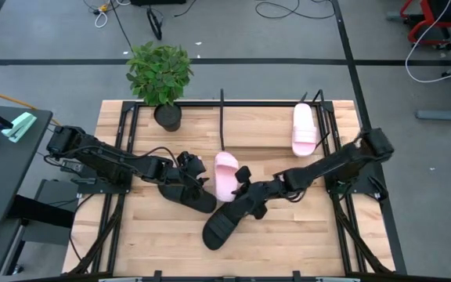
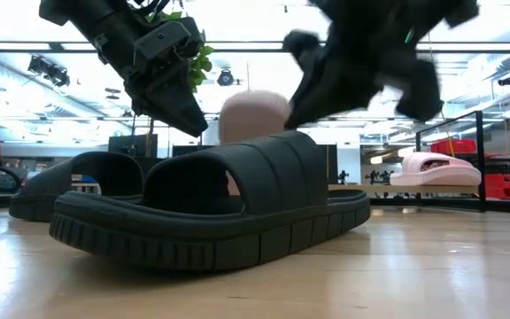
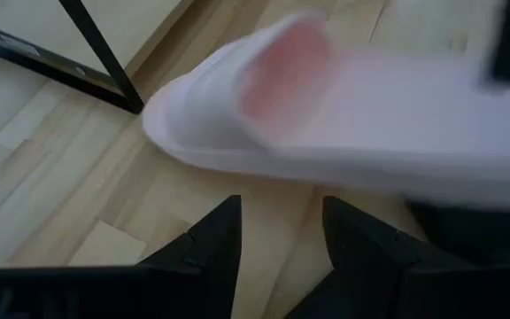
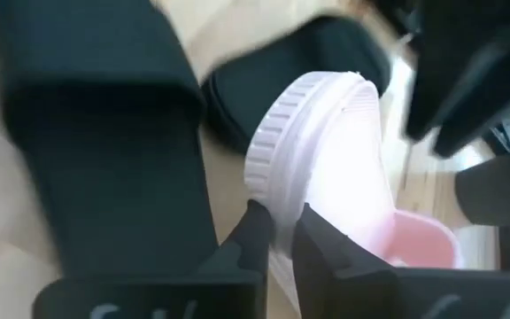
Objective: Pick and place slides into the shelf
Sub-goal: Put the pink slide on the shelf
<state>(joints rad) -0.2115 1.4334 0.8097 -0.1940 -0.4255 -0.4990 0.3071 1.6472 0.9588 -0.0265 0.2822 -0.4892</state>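
One pale pink slide [image 1: 225,175] sits mid-table, large in the left wrist view [image 3: 343,124] and right wrist view [image 4: 343,168]. In the low view it shows raised behind a black slide [image 2: 246,115]. My right gripper [image 1: 243,178] is shut on its right side. My left gripper [image 1: 194,168] is open just left of it, its fingers short of the toe end [image 3: 281,226]. Two black slides lie sole-down on the table, one under the left gripper [image 1: 186,194] and one nearer [image 1: 224,223]. The second pink slide [image 1: 304,129] rests on the black rod shelf [image 1: 221,117]. My right gripper pinches the centre pink slide between its two fingers [image 4: 257,232] at the ribbed edge of the sole [image 4: 268,155], coming from the table's right. How far the slide is off the table, I cannot tell.
A potted plant [image 1: 160,74] stands at the far left corner of the table. The near black slide [image 2: 211,213] fills the front of the low view. Black frame rails [image 1: 343,196] run along both table sides. Bare wood lies near right [image 1: 304,235].
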